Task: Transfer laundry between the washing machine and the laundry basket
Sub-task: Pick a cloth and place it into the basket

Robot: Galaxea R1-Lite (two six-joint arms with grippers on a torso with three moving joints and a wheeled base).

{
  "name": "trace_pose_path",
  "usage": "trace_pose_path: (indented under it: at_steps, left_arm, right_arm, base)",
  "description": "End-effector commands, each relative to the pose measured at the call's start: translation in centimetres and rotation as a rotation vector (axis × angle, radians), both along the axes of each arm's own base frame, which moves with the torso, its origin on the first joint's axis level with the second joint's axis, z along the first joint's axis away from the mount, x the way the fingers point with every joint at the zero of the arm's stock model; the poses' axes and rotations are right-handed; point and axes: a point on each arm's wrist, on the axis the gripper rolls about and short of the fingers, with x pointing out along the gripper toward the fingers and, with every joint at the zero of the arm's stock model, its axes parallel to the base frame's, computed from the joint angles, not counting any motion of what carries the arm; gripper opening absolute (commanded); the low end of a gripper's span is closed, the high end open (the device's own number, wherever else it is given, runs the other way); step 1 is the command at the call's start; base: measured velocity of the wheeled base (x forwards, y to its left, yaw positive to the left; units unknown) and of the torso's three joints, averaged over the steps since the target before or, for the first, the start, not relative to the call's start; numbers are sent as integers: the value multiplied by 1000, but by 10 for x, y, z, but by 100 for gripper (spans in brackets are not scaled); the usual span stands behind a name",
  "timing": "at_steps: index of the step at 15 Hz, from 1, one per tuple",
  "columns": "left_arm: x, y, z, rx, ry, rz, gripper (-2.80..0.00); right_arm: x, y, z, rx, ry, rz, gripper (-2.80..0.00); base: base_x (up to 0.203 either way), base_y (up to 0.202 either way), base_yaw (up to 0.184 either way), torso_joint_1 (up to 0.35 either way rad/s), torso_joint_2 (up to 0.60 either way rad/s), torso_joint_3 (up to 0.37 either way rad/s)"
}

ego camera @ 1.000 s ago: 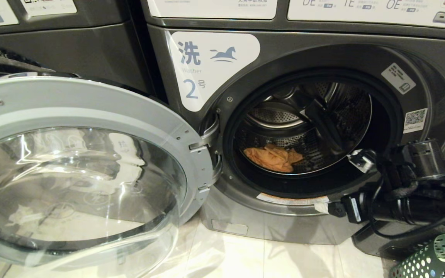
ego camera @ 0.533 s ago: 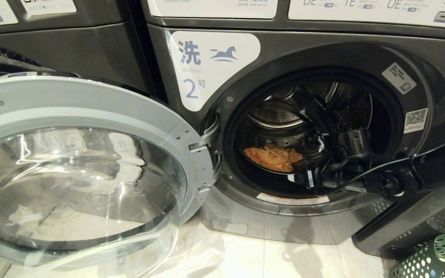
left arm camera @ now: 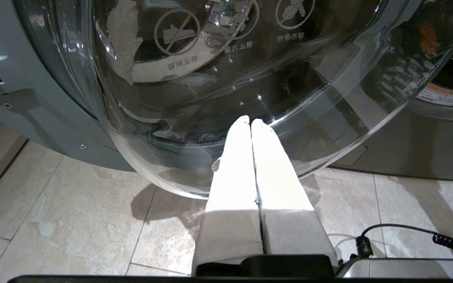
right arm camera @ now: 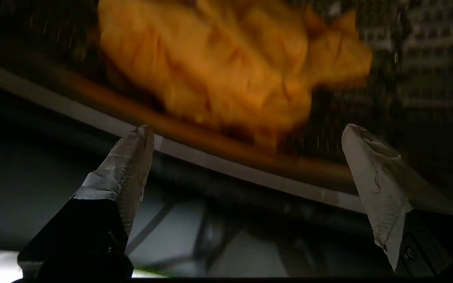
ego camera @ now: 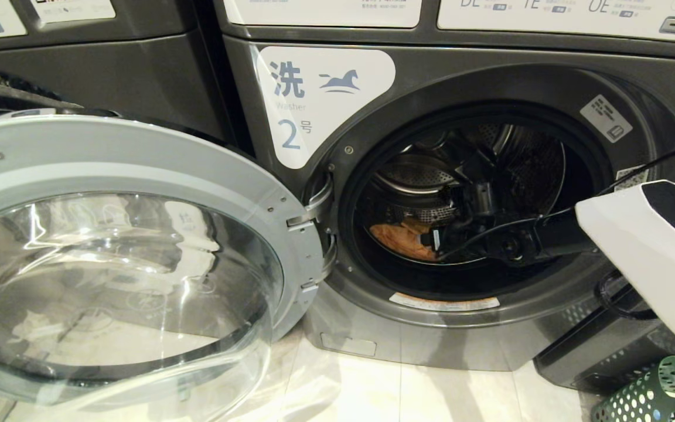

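A crumpled orange cloth [ego camera: 403, 240] lies bunched on the floor of the perforated steel drum [ego camera: 490, 158], near its front lip, its longer spread running across the opening. The right gripper [right arm camera: 246, 133] reaches in through the dark grey washing machine's [ego camera: 490, 76] round opening, fingers spread wide and empty, just short of the cloth. The left gripper [left arm camera: 250, 122], pressed closed and holding nothing, hangs beside the open glass door [ego camera: 109, 281].
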Motion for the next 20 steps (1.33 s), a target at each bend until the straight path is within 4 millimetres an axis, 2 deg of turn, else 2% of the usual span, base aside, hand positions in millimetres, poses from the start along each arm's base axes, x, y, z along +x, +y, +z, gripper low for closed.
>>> trace_pose_path:
  at_steps: [1,3,6,8,15,20]
  left_arm:
    - [0,0,0,0,-1,1,-280]
    - [0,0,0,0,-1,1,-280]
    - [0,0,0,0,-1,1,-280]
    - [0,0,0,0,-1,1,-280]
    - [0,0,0,0,-1,1,-280]
    - [0,0,0,0,-1,1,-280]
  right_arm:
    - [21,4,-17,0,1,-5,0]
    - [38,6,-19,13,-18,-20,0]
    - [55,-6,-49,27,-5,-60,0]
    - [63,-17,-59,58,-69,-87,0]
    - [70,-22,-94,176,-41,-94,0]
    - [72,-30,-104,190,-24,-79,0]
  base:
    - [0,0,0,0,0,0]
    - [0,0,0,0,0,0]
    - [0,0,0,0,0,0]
    - [0,0,0,0,0,0]
    - [0,0,0,0,0,0]
    - [0,0,0,0,0,0]
